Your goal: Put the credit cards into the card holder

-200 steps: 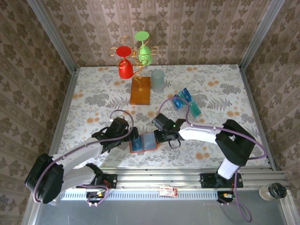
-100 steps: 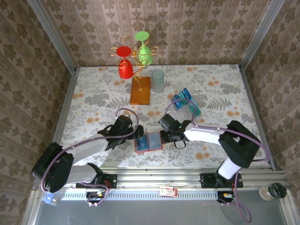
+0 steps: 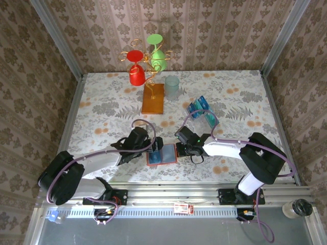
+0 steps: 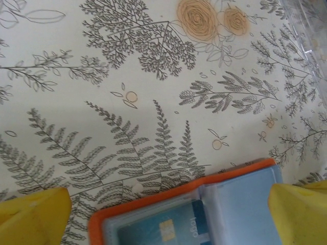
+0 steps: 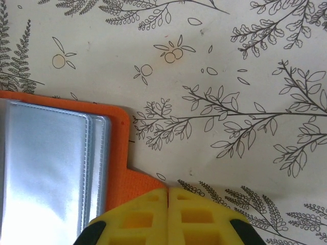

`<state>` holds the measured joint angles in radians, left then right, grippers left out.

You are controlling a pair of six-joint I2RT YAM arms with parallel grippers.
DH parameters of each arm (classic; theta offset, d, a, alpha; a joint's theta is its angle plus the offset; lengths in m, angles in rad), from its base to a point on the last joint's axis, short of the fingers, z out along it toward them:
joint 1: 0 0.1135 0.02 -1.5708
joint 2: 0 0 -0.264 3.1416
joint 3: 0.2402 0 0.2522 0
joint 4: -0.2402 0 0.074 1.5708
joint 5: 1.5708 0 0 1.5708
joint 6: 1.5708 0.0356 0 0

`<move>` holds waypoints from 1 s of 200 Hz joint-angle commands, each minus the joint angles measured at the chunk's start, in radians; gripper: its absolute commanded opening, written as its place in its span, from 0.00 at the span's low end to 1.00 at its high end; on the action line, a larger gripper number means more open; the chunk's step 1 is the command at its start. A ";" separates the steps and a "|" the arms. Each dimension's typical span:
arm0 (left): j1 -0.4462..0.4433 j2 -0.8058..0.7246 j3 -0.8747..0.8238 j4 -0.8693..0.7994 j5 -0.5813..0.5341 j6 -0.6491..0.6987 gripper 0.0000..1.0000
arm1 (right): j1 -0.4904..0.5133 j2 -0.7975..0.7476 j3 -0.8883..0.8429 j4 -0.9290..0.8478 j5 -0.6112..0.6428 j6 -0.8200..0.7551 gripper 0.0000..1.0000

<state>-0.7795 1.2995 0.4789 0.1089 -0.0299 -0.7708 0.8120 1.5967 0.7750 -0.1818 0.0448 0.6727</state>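
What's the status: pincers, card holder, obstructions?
Left pincer open, straddling card holder left edge. Right pincer shut at its right flap. Holder open, one card inside; nothing blocking.

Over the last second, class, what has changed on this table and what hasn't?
The left end effector, open, slid right and now straddles the left page of the card holder. The right end effector, shut at the holder's right flap, drifted slightly right, and the holder shifted right too. Nothing was grasped or released. The loose credit cards, wire stand and pale cup stayed put.
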 commanded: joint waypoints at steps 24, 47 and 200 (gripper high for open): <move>-0.027 0.016 -0.027 0.025 -0.018 -0.040 1.00 | -0.002 -0.010 -0.010 0.005 -0.013 0.024 0.00; -0.035 0.016 -0.032 0.016 -0.027 -0.048 1.00 | -0.002 -0.009 -0.007 0.007 -0.013 0.025 0.00; -0.066 0.037 -0.037 0.044 -0.002 -0.070 1.00 | -0.002 -0.002 0.003 0.017 -0.023 0.034 0.00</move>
<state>-0.8318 1.3167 0.4480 0.1295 -0.0525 -0.8192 0.8120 1.5967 0.7750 -0.1814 0.0410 0.6865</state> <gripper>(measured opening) 0.999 0.044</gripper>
